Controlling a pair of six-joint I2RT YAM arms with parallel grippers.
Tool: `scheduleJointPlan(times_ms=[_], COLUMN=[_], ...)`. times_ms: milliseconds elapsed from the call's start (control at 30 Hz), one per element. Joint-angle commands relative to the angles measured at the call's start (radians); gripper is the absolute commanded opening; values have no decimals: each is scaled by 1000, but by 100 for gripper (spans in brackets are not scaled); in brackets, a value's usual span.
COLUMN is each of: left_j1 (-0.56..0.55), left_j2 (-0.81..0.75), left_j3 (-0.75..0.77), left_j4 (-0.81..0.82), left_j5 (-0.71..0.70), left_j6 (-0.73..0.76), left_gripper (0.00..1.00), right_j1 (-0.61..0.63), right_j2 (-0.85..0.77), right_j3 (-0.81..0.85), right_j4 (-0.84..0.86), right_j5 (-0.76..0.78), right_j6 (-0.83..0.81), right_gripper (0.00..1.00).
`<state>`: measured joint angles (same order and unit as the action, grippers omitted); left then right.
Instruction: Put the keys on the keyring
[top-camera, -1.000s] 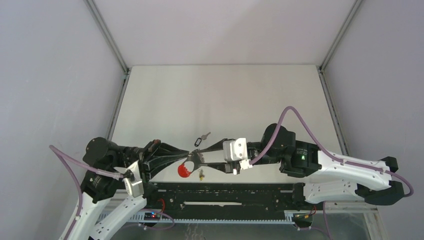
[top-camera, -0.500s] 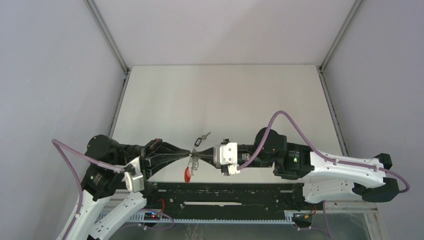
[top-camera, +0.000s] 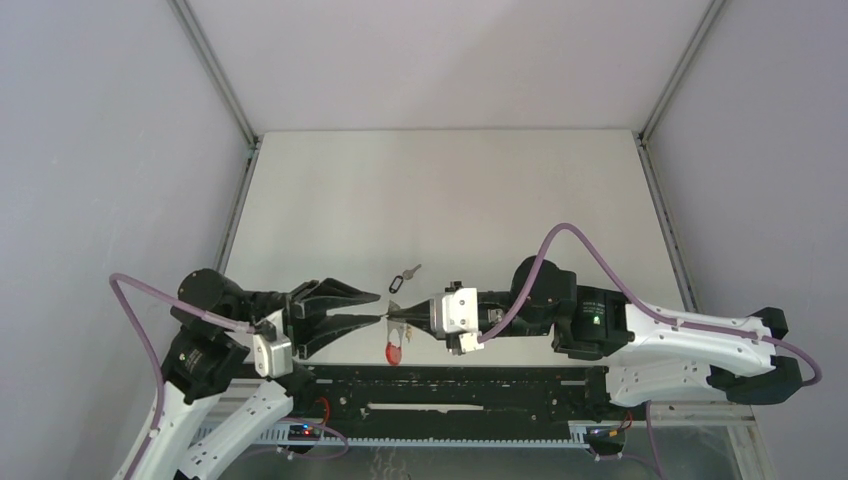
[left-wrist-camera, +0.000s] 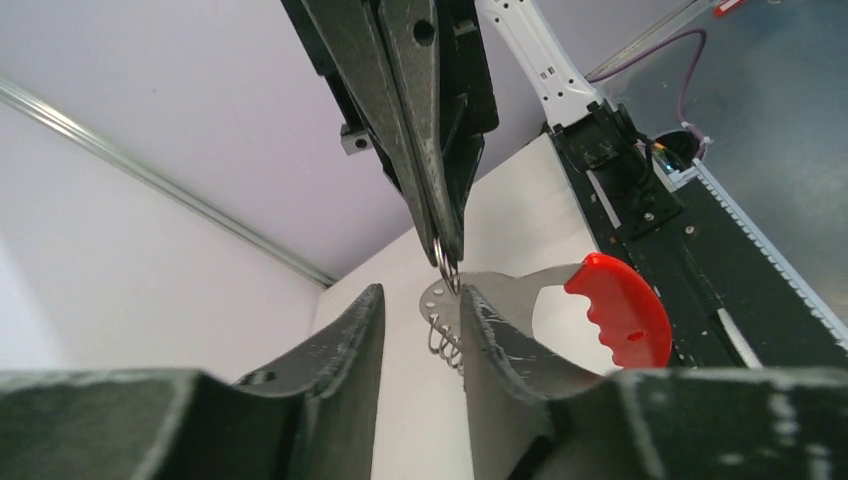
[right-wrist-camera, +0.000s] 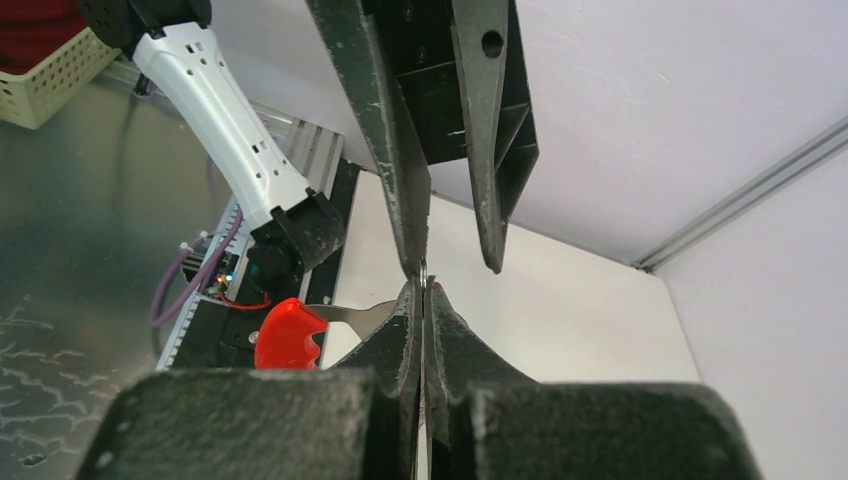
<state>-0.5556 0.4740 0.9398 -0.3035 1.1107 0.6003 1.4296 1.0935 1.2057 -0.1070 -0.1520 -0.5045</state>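
by the front edge of the table (top-camera: 450, 200), right hand (top-camera: 393, 318) pinches the keyring (top-camera: 394, 351), left hand (top-camera: 380, 306) spread.

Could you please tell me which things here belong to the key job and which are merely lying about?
Job: keyring, pinched by a wire ring in the right gripper; black-tagged key on the table; open left gripper.
Lying about: cream basket; black rail at the near edge.
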Motion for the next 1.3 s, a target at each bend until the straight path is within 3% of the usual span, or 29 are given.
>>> scheduleJointPlan(times_ms=[0, 300, 633, 933, 1267], left_j1=[-5, -6, -12, -50, -66], left_j2=[-6, 15, 49, 73, 71], left_j3=[60, 82, 79, 91, 88], left_j4=[-79, -136, -162, -163, -190], left_j5=[-22, -12, 5, -21, -51], left_j6=[-3, -42, -92, -126, -68], left_gripper=[34, 29, 36, 25, 0], right_j1=[8, 8, 11, 12, 26], right_j2=[-32, -29, -1, 33, 66], right_j3=[33, 42, 63, 96, 146], right_j4=[11, -19, -30, -54, -127], right_j5=[-24, 35, 48, 61, 67], right_j6=[28, 47, 55, 64, 59], right_gripper=[0, 0, 0, 0, 0])
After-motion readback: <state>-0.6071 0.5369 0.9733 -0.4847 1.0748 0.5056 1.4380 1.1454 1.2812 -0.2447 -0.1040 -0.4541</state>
